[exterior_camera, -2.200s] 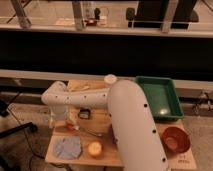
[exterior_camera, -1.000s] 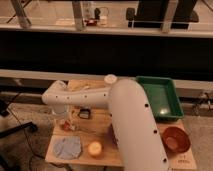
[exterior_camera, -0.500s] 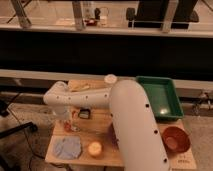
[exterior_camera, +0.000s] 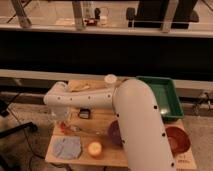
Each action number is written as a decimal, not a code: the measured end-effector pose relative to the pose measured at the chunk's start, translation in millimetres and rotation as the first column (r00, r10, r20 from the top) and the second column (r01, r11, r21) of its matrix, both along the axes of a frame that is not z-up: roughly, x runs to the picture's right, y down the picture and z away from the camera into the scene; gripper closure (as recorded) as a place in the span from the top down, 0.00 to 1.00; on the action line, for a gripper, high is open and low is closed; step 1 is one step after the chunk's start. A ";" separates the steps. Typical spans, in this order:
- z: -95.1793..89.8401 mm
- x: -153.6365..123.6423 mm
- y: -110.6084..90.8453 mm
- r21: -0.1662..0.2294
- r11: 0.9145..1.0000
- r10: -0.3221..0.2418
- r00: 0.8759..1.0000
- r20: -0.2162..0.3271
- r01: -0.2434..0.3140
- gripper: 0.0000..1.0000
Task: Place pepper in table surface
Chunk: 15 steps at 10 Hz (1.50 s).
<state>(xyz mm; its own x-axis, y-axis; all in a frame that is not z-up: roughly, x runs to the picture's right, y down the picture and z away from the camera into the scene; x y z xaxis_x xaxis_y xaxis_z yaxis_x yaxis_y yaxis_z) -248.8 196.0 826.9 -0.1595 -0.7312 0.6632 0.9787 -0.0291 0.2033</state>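
The big white arm [exterior_camera: 127,115] is reaching from the right across the desk [exterior_camera: 102,120] and bending down at its left end, where the claw [exterior_camera: 61,121] is hanging low over the desk's left edge, just above the wood. I cannot tell from here whether the claw is open or closed. A small orange-red shape, which looks like the pepper [exterior_camera: 64,128], is sitting right under the claw, at the desk's left side; whether it is lying on the wood or being held I cannot tell. Just below it a blue-grey cloth [exterior_camera: 67,147] is lying flat near the front left corner, and beside that, to the right, a round yellow ball [exterior_camera: 94,148] is resting on the desk. A purple bowl [exterior_camera: 114,132] is peeking out from behind the arm. A green tray [exterior_camera: 169,97] is sitting at the far right, and a reddish-brown bowl [exterior_camera: 177,140] is sitting in front of it. A small dark object [exterior_camera: 84,113] is lying near the middle of the desk.
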 end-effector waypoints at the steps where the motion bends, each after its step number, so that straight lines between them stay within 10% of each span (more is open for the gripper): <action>1: -5.9 -2.8 -0.1 0.008 1.000 -0.004 1.000 0.013 0.004 0.04; 15: -86.5 -11.8 -38.5 0.125 0.991 0.034 0.991 0.130 -0.051 0.04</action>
